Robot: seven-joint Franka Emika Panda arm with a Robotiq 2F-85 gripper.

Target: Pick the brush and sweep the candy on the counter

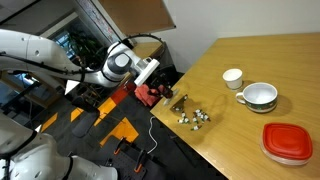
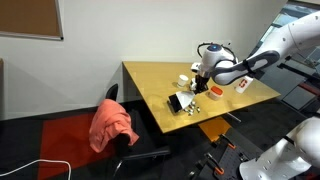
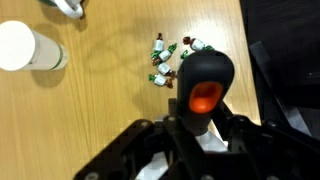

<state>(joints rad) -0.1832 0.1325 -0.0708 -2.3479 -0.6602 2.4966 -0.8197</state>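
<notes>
In the wrist view my gripper (image 3: pixel 200 128) is shut on the brush (image 3: pixel 205 85). The brush shows as a dark stem with an orange oval opening, and a white part sits between the jaws. It points at the candy (image 3: pixel 170 60), a cluster of tiny whitish, green and dark pieces on the light-brown counter (image 3: pixel 90 110). The brush tip is just short of the candy. In an exterior view the gripper (image 1: pixel 163 90) hangs at the counter's dark front edge. The brush (image 1: pixel 178 103) is next to the candy (image 1: pixel 195 115).
A white cup (image 1: pixel 232 77), a white mug-like bowl (image 1: pixel 260 96) and a red lid (image 1: pixel 288 142) stand further along the counter. The cup also shows in the wrist view (image 3: pixel 20 47). An orange cloth (image 2: pixel 112 125) hangs on a chair beside the counter.
</notes>
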